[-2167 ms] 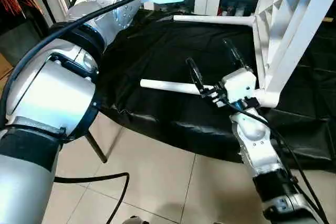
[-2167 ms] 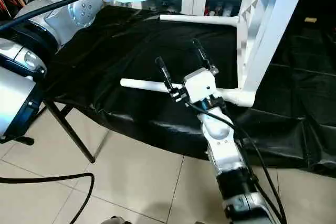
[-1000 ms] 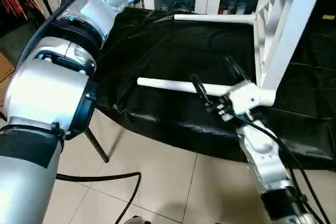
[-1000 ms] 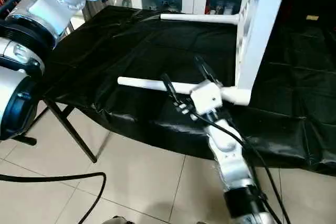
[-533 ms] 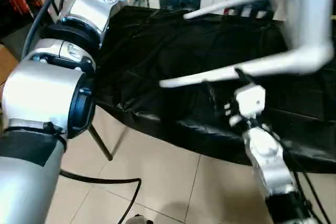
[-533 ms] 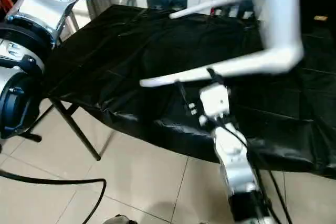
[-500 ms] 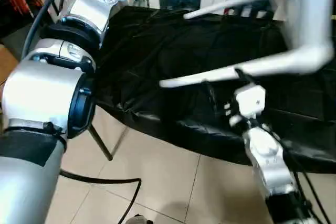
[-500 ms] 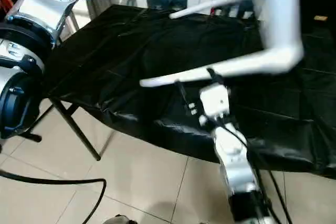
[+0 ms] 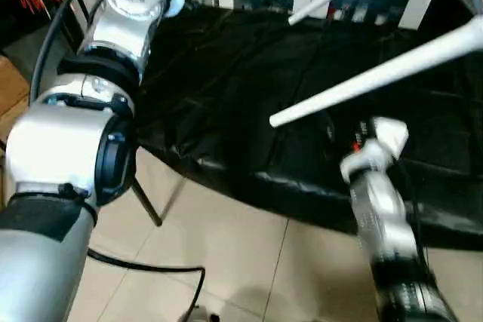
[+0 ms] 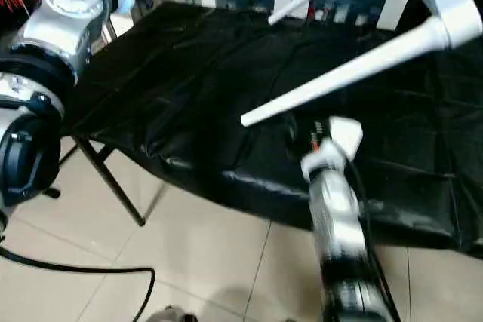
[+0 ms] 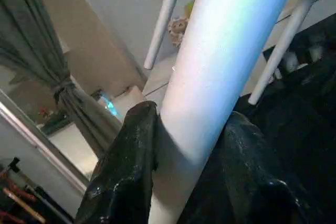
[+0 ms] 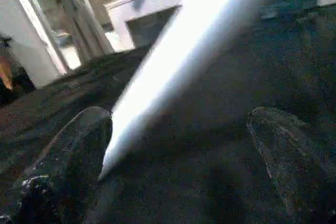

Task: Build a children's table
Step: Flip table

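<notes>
Children's table [image 10: 441,5] hanging in the air over the black-sheeted table [image 9: 226,73], gripped by the left arm alone.
Left gripper [image 11: 184,145] is clamping one white leg [image 11: 226,51], a black finger [image 11: 126,166] pressing each side, leg axis running straight out between them. Right gripper [image 12: 173,145] is gaping wide, holding nothing. Nearest free leg [image 10: 339,73] is sitting just above and ahead of it, tip [image 12: 105,169] close beside one finger [image 12: 79,145], not touching as far as I can tell. Its long axis is slanting up and away from the right gripper toward the corner socket [image 10: 445,32]. Right arm is the nearer one, so I'd judge it needs to rise and square its jaws across that leg.
</notes>
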Motion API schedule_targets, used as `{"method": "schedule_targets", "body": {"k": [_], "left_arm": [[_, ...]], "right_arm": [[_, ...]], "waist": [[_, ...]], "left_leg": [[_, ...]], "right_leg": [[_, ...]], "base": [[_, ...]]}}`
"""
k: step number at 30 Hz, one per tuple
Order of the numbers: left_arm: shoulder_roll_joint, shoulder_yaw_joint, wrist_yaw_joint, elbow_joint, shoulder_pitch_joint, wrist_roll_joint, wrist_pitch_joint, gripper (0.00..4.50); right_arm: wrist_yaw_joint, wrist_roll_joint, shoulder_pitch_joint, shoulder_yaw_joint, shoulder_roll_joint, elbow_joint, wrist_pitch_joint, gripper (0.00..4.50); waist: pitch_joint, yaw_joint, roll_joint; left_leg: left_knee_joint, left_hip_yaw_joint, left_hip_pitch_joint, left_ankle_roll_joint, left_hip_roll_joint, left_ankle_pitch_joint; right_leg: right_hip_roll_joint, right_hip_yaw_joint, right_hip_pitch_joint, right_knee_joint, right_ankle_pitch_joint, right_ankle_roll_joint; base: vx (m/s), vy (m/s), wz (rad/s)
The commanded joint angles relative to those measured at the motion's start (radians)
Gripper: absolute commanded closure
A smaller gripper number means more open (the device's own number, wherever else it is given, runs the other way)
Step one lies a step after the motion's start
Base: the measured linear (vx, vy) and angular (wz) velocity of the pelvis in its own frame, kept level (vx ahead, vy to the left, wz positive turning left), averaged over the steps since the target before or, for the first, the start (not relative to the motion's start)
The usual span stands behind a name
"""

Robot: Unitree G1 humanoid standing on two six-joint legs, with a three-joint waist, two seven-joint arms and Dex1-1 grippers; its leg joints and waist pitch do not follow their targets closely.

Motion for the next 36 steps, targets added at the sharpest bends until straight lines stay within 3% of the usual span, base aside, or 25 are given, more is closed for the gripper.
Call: {"method": "schedule_targets", "body": {"k": [1, 7, 15, 18, 27, 36], "left_arm": [[-0.006, 0.068, -0.022, -0.023, 0.003, -0.097, -0.009, 2.93], [-0.007, 0.067, -0.029, -0.026, 0.009, -0.105, -0.007, 2.93], [-0.004, 0.07, -0.031, -0.032, 0.015, -0.104, -0.003, 2.93], [-0.001, 0.07, -0.03, -0.033, 0.017, -0.103, -0.002, 2.93], [0.002, 0.068, -0.027, -0.036, 0.019, -0.104, -0.002, 2.93], [0.002, 0.067, -0.022, -0.039, 0.022, -0.103, 0.001, 2.93]], "right_arm": [[0.038, 0.025, -0.054, -0.013, 0.003, 0.073, -0.002, 0.0], [0.077, 0.059, -0.213, -0.063, 0.005, 0.271, -0.01, 0.0], [0.016, 0.117, -0.353, -0.162, -0.01, 0.464, 0.008, 0.0], [0.012, 0.123, -0.393, -0.185, -0.022, 0.519, -0.017, 0.29], [0.055, 0.132, -0.433, -0.227, -0.037, 0.582, -0.064, 1.2], [0.063, 0.122, -0.443, -0.231, -0.043, 0.602, -0.076, 1.99]], "waist": [[-0.09, 0.0, -0.026], [-0.094, 0.002, -0.027], [-0.093, 0.005, -0.03], [-0.094, 0.004, -0.032], [-0.096, 0.006, -0.032], [-0.096, 0.006, -0.034]], "left_leg": [[-0.061, -0.001, 0.027, 0.153, 0.024, -0.01], [-0.056, 0.002, 0.029, 0.186, 0.026, 0.031], [-0.056, 0.005, 0.028, 0.194, 0.029, 0.019], [-0.056, 0.006, 0.027, 0.196, 0.029, 0.022], [-0.053, 0.009, 0.025, 0.21, 0.029, 0.026], [-0.051, 0.01, 0.022, 0.217, 0.028, 0.029]], "right_leg": [[-0.034, 0.009, 0.07, -0.039, 0.118, -0.334], [-0.037, -0.001, 0.068, -0.03, 0.151, -0.357], [-0.043, -0.006, 0.069, -0.029, 0.121, -0.362], [-0.043, -0.009, 0.069, -0.027, 0.119, -0.36], [-0.045, -0.012, 0.068, -0.025, 0.122, -0.358], [-0.046, -0.013, 0.069, -0.025, 0.111, -0.358]], "base": [[0.0, 0.0, 0.0], [0.0, 0.0, 0.0], [0.0, 0.0, 0.0], [0.0, 0.0, 0.0], [0.0, 0.0, 0.0], [0.0, 0.0, 0.0]]}}
